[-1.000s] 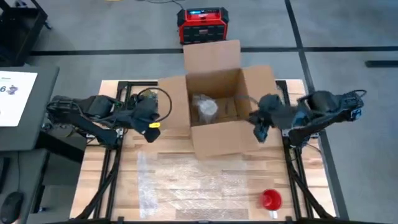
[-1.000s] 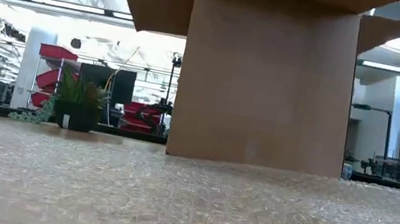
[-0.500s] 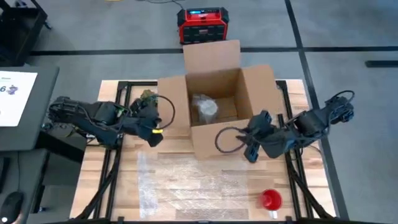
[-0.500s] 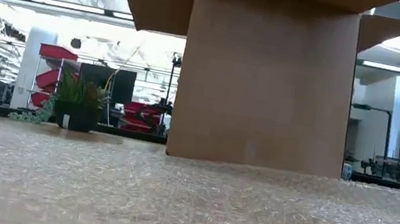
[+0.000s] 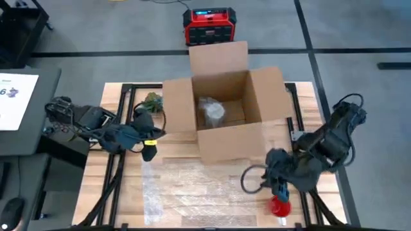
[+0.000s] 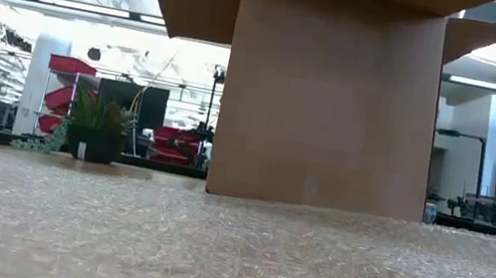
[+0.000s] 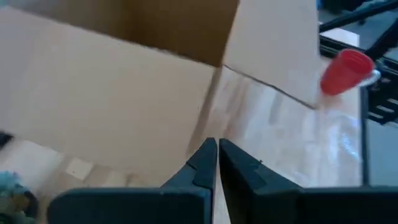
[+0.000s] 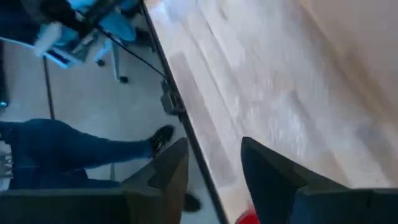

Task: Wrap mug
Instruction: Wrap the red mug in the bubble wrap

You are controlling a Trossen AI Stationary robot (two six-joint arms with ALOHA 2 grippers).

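Bubble wrap [image 5: 205, 189] covers the near half of the wooden table [image 5: 302, 90]. Right gripper [image 5: 280, 190], fingers spread, hangs just above the red mug [image 5: 280, 206] (near corner). Left gripper [image 5: 149, 151], fingers pressed together, waits beside the open cardboard box [image 5: 221, 135], which holds a wrapped bundle [image 5: 210, 110].

Matt cardboard box [image 5: 226, 115], pale wood table [image 5: 321, 192], glossy bubble wrap [image 5: 199, 192].
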